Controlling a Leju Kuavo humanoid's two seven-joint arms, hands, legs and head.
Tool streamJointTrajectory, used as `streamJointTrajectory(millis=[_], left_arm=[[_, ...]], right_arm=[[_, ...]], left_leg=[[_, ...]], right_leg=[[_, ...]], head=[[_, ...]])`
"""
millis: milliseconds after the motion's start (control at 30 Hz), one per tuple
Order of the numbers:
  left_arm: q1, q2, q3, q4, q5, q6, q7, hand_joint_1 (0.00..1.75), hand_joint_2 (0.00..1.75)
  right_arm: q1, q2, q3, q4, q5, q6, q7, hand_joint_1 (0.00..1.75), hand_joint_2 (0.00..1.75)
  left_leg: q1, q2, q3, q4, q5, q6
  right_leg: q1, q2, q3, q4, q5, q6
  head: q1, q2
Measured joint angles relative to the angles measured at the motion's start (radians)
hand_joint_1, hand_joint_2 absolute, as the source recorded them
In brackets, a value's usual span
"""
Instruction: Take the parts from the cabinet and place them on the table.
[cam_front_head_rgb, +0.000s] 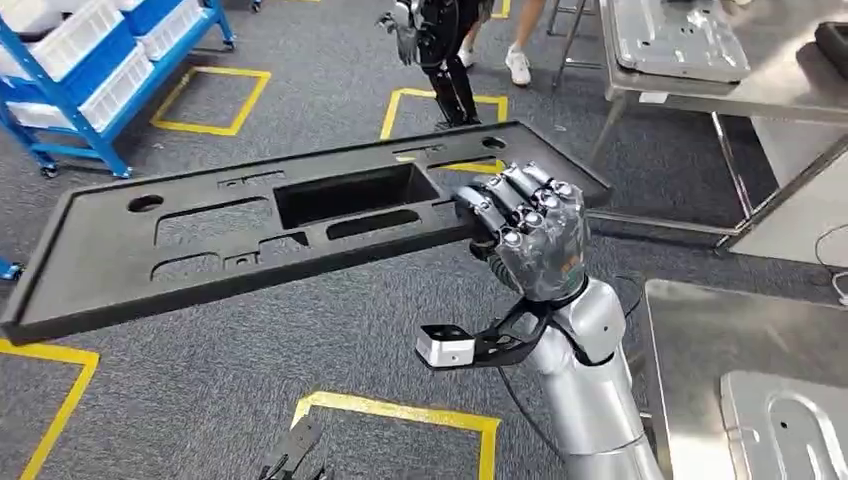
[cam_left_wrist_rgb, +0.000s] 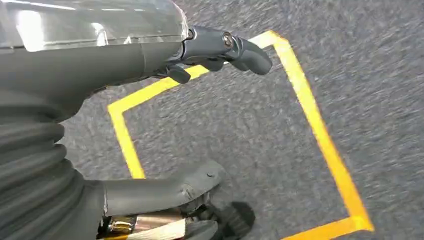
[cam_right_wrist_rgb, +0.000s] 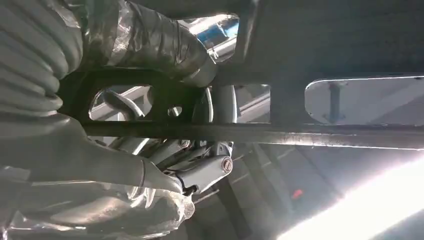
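A long black plastic panel (cam_front_head_rgb: 200, 250) with cut-outs and a deep rectangular recess hangs level over the grey carpet. My right hand (cam_front_head_rgb: 530, 230) grips its near long edge towards the right end, fingers curled over the top. The right wrist view looks up at the panel's underside (cam_right_wrist_rgb: 325, 40), with my right hand (cam_right_wrist_rgb: 150, 45) wrapped around its rim. My left hand (cam_left_wrist_rgb: 150, 55) hangs low above the floor, fingers apart and holding nothing.
A steel table (cam_front_head_rgb: 700, 340) carrying a grey metal part (cam_front_head_rgb: 790, 430) stands at my lower right. Another steel table (cam_front_head_rgb: 680, 95) with a similar part is at the back right. A blue rack (cam_front_head_rgb: 80, 70) of white bins is far left. Another robot's dark legs (cam_front_head_rgb: 450, 70) and a person's shoe (cam_front_head_rgb: 517, 65) are ahead.
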Motion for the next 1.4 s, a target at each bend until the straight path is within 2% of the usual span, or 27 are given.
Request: streamJointTrajectory(millis=[33,100,133,200,233,300,367,400,533,600,633,700,733,767,800,867,900,933,1033,1067,1133,1200,1233,1267,1300,1367,1400], left_arm=[[-0.001,-0.001,0.0,0.0,0.0,0.0,0.0,0.0,1.75],[-0.005,-0.003,-0.002,0.0,0.0,0.0,-0.001,0.0,1.75],[-0.005,-0.003,-0.002,0.0,0.0,0.0,-0.001,0.0,1.75],[0.0,-0.002,-0.002,0.0,0.0,0.0,-0.001,0.0,1.75],[0.001,-0.002,-0.002,0.0,0.0,0.0,0.0,0.0,1.75],[0.0,-0.002,-0.002,0.0,0.0,0.0,0.0,0.0,1.75],[0.0,-0.003,-0.004,0.0,0.0,0.0,0.0,0.0,1.75],[0.0,-0.003,-0.004,0.0,0.0,0.0,0.0,0.0,1.75],[-0.002,-0.003,-0.005,0.0,0.0,0.0,0.0,0.0,1.75],[-0.004,-0.002,-0.005,0.0,0.0,0.0,-0.001,0.0,1.75],[-0.004,-0.002,-0.005,0.0,0.0,0.0,-0.001,0.0,1.75],[0.0,-0.002,-0.005,0.0,0.0,0.0,-0.001,0.0,1.75],[0.003,-0.002,-0.005,0.0,0.0,0.0,0.0,0.0,1.75],[0.004,-0.002,-0.005,0.0,0.0,0.0,0.0,0.0,1.75],[0.004,-0.002,-0.005,0.0,0.0,0.0,0.0,0.0,1.75],[0.001,0.001,-0.005,0.0,0.001,0.0,0.0,0.0,1.75],[0.0,0.002,-0.005,0.0,0.0,0.0,0.0,0.0,1.75],[-0.001,0.002,-0.005,0.0,0.0,0.0,0.0,0.0,1.75],[-0.002,0.002,-0.006,0.0,0.0,0.0,0.002,0.0,1.75],[-0.004,-0.001,-0.006,0.0,0.0,0.0,0.002,0.0,1.75],[-0.01,-0.002,-0.007,0.0,0.0,0.0,0.001,0.0,1.75],[-0.007,-0.002,-0.007,0.0,0.0,0.0,0.001,0.0,1.75],[-0.005,-0.002,-0.007,0.0,0.0,0.0,0.001,0.0,1.75],[-0.005,-0.001,-0.007,0.0,0.0,0.0,0.001,0.0,1.75],[-0.006,-0.002,-0.007,0.0,0.0,0.0,0.001,0.0,1.75],[-0.007,-0.002,-0.008,0.0,0.0,0.0,0.001,0.0,1.75],[-0.007,-0.003,-0.008,0.0,0.0,0.0,0.0,0.0,1.75]], right_arm=[[-0.001,0.0,0.0,0.0,0.0,0.0,0.0,1.75,1.75],[-0.003,-0.002,0.0,0.0,-0.001,0.0,0.0,1.75,1.75],[-0.003,-0.002,0.0,0.0,-0.002,0.0,0.0,1.75,1.75],[0.001,-0.003,0.0,0.0,-0.002,0.0,0.0,1.75,1.75],[0.002,-0.003,0.0,0.001,-0.002,0.0,0.0,1.75,1.75],[0.002,-0.005,0.0,0.001,-0.002,0.0,0.0,1.75,1.75],[0.001,-0.005,0.0,0.0,-0.002,0.0,0.0,1.75,1.75],[-0.001,-0.004,0.0,0.0,-0.002,0.0,0.0,1.75,1.75],[-0.001,-0.005,0.0,0.0,-0.002,0.0,0.0,1.75,1.75],[-0.004,-0.005,0.0,0.0,-0.002,0.0,0.0,1.75,1.75],[-0.004,-0.004,0.0,0.0,-0.002,0.0,0.0,1.75,1.75],[-0.004,-0.004,0.0,0.001,-0.002,0.0,0.0,1.75,1.75],[-0.003,-0.004,0.0,0.002,-0.002,0.0,0.0,1.75,1.75],[-0.003,-0.004,0.0,0.003,-0.001,0.0,0.001,1.75,1.75],[-0.003,-0.005,0.0,0.004,-0.001,0.0,0.001,1.75,1.75],[-0.004,-0.004,0.0,0.004,-0.001,0.0,0.002,1.75,1.75],[-0.005,-0.004,0.0,0.005,-0.001,0.0,0.002,1.75,1.75],[-0.007,-0.004,0.0,0.006,-0.001,0.0,0.002,1.75,1.75],[-0.007,-0.005,0.0,0.006,0.0,0.0,0.004,1.75,1.75],[-0.007,-0.005,0.0,0.006,0.0,0.0,0.005,1.75,1.75],[-0.014,-0.005,0.0,0.006,0.0,0.0,0.008,1.75,1.75],[-0.015,-0.006,0.0,0.009,-0.002,0.0,0.012,1.75,1.75],[-0.015,-0.007,0.0,0.011,-0.003,0.0,0.013,1.75,1.75],[-0.015,-0.008,0.0,0.012,-0.004,0.0,0.014,1.75,1.75],[-0.015,-0.01,0.0,0.013,-0.004,0.0,0.014,1.75,1.75],[-0.016,-0.011,0.0,0.013,-0.005,0.0,0.017,1.75,1.75],[-0.017,-0.011,0.0,0.013,-0.006,0.0,0.018,1.75,1.75]], left_leg=[[0.009,0.007,0.002,-0.013,0.008,0.011],[0.01,0.026,0.007,-0.023,0.015,0.021],[0.008,0.037,0.007,-0.023,0.015,0.028],[0.007,0.056,0.005,-0.022,0.014,0.029],[0.007,0.065,0.005,-0.021,0.014,0.028],[0.007,0.082,0.006,-0.019,0.01,0.027],[0.006,0.097,0.01,-0.015,0.004,0.021],[-0.002,0.103,0.009,-0.013,0.001,0.015],[-0.005,0.135,0.017,-0.016,-0.002,-0.002],[0.002,0.089,0.004,0.021,-0.039,-0.013],[0.003,0.07,-0.027,0.091,-0.081,-0.015],[0.003,0.055,-0.1,0.245,-0.144,-0.02],[0.003,0.053,-0.122,0.287,-0.148,-0.022],[0.004,0.053,-0.123,0.283,-0.13,-0.021],[0.006,0.053,-0.102,0.233,-0.09,-0.021],[0.011,0.029,-0.025,0.06,0.005,-0.018],[0.014,-0.011,-0.005,0.017,0.0,-0.015],[0.013,-0.015,0.003,-0.002,-0.005,-0.013],[0.006,0.003,-0.002,0.003,0.001,0.001],[0.019,0.016,0.0,-0.009,0.01,0.013],[0.014,0.03,0.001,-0.013,0.014,0.025],[0.009,0.05,0.0,-0.013,0.012,0.028],[0.009,0.062,-0.001,-0.013,0.012,0.029],[0.009,0.072,-0.001,-0.013,0.011,0.029],[0.009,0.08,0.0,-0.013,0.01,0.029],[0.007,0.096,0.005,-0.013,0.007,0.025],[0.006,0.102,0.007,-0.013,0.005,0.022]], right_leg=[[0.007,0.008,-0.001,-0.001,0.002,0.008],[0.008,-0.06,-0.022,0.048,-0.042,0.014],[0.005,-0.078,-0.053,0.117,-0.083,0.02],[0.001,-0.088,-0.119,0.262,-0.141,0.026],[0.0,-0.089,-0.131,0.287,-0.139,0.028],[-0.001,-0.097,-0.087,0.208,-0.081,0.028],[0.003,-0.131,0.01,0.031,-0.005,0.017],[0.016,-0.163,0.024,0.002,-0.021,0.01],[0.017,-0.127,0.017,-0.007,-0.015,-0.009],[0.007,-0.114,0.026,-0.017,-0.01,-0.022],[0.006,-0.108,0.026,-0.017,-0.009,-0.028],[0.007,-0.088,0.025,-0.016,-0.009,-0.028],[0.007,-0.078,0.025,-0.014,-0.009,-0.028],[0.006,-0.067,0.025,-0.012,-0.009,-0.028],[0.006,-0.056,0.025,-0.01,-0.009,-0.028],[0.004,-0.034,0.025,-0.004,-0.012,-0.023],[0.006,-0.026,0.021,0.001,-0.014,-0.018],[0.009,-0.016,0.013,0.008,-0.014,-0.012],[0.004,0.004,0.007,-0.002,-0.003,0.008],[0.002,0.005,0.003,0.002,-0.007,0.012],[0.005,-0.065,-0.03,0.076,-0.061,0.018],[0.002,-0.086,-0.099,0.226,-0.131,0.023],[0.001,-0.09,-0.126,0.283,-0.145,0.025],[0.001,-0.092,-0.128,0.288,-0.135,0.025],[0.001,-0.094,-0.107,0.249,-0.104,0.024],[0.005,-0.115,-0.019,0.087,-0.024,0.013],[0.013,-0.159,0.019,0.012,-0.01,0.001]], head=[[0.002,0.0],[0.007,0.0],[0.006,0.0],[0.006,0.0],[0.006,0.0],[0.006,0.0],[0.006,0.0],[0.007,0.0],[0.006,0.0],[0.006,0.0],[0.005,0.0],[0.006,0.0],[0.006,0.0],[0.006,0.0],[0.006,0.0],[0.006,0.0],[0.006,0.0],[0.006,0.0],[0.006,0.0],[0.006,0.0],[0.01,0.0],[0.01,0.0],[0.011,0.0],[0.01,0.0],[0.011,0.0],[0.01,0.0],[0.011,0.0]])
